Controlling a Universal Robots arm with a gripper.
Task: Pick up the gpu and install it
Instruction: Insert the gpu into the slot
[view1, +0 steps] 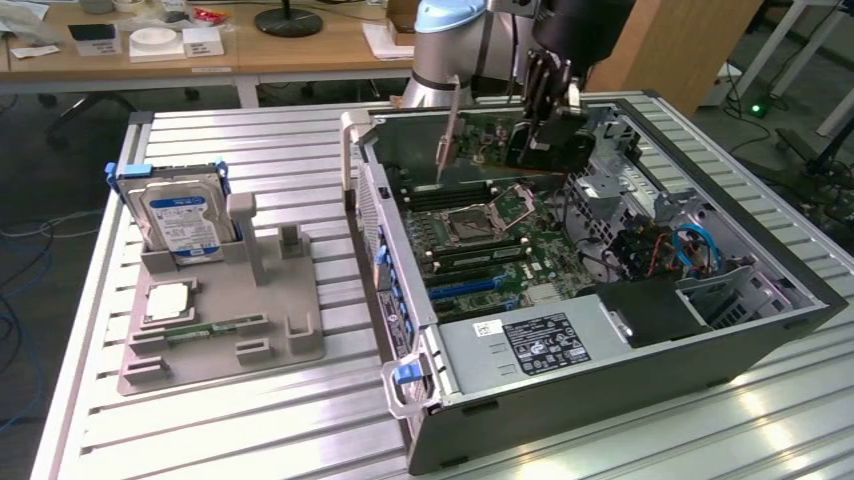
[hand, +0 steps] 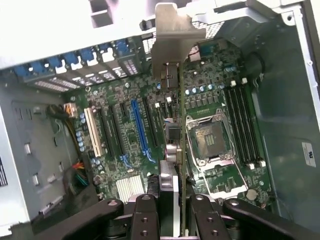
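A ribbed metal table (view1: 267, 420) is seen, and an open computer case (view1: 601, 400) is laid on it, towards the exterior view's right. Inside the case a green motherboard (view1: 494, 250) is exposed, and a power supply (view1: 527, 345) with a label is placed at the near end. On the exterior view's left, apart from the case, a grey holder (view1: 287, 300) is set on the table. A hard drive (view1: 180, 225) with a blue and white label is kept upright in it, and a square processor (view1: 167, 300) and a narrow memory stick (view1: 220, 328) are laid flat just beside.

The gpu (view1: 514, 145) is held on its edge above the far part of the motherboard, inside the case. Its pale bracket is pointed down at the exterior view's left. Whether its lower edge is touching the board cannot be told.

The gripper (hand: 175, 212) is clenched on the gpu, and the card is pressed between the two black fingers (hand: 147, 217). In the wrist view the card is found between a long blue slot (hand: 140, 130) and the empty processor socket (hand: 210, 137).
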